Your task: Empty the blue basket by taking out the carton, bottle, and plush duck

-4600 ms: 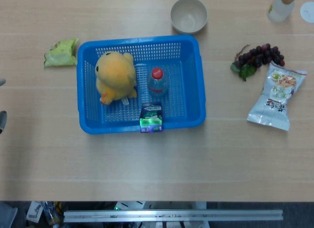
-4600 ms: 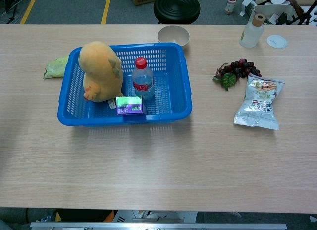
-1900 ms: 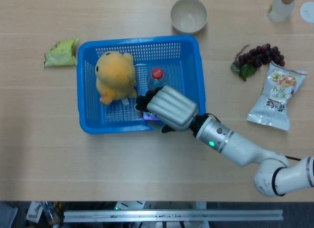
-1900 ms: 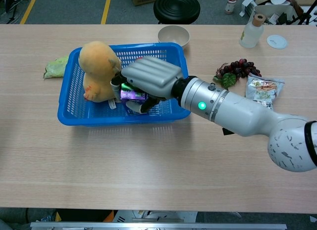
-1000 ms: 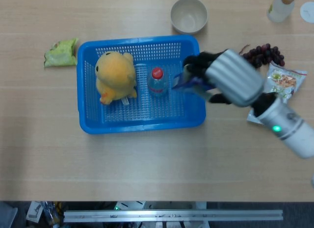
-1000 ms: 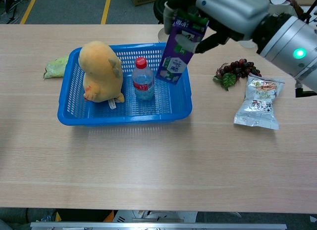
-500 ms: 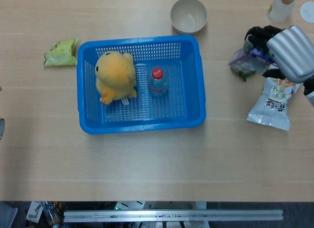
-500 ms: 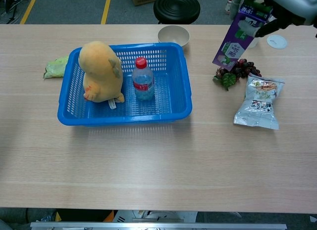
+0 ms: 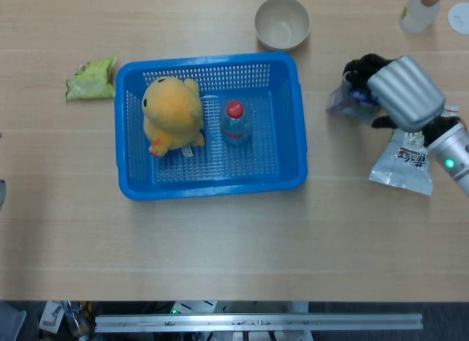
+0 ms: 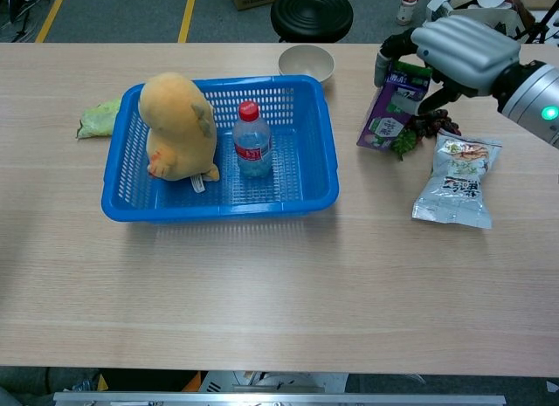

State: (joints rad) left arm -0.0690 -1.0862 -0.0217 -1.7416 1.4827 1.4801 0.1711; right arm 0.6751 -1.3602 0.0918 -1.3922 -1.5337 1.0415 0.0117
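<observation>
The blue basket (image 9: 300, 147) (image 10: 218, 212) sits left of centre on the wooden table. Inside it, the yellow plush duck (image 9: 172, 114) (image 10: 177, 127) is at the left and the clear bottle (image 9: 235, 121) (image 10: 251, 142) with a red cap stands upright in the middle. My right hand (image 9: 401, 92) (image 10: 461, 42) grips the top of the purple and green carton (image 9: 343, 99) (image 10: 390, 109), outside the basket to its right. The carton is tilted, with its base low by the table. A grey sliver at the left edge (image 9: 1, 193) may be my left hand.
A beige bowl (image 9: 282, 22) (image 10: 307, 61) stands behind the basket. Dark grapes (image 10: 434, 120) and a silver snack bag (image 9: 404, 163) (image 10: 456, 179) lie just right of the carton. A green wrapper (image 9: 90, 78) lies far left, and a corked bottle (image 10: 443, 57) stands at the back right.
My right hand lifted the carton out of the basket, carried it right over the rim and has now lowered it beside the grapes. Duck and bottle have not moved.
</observation>
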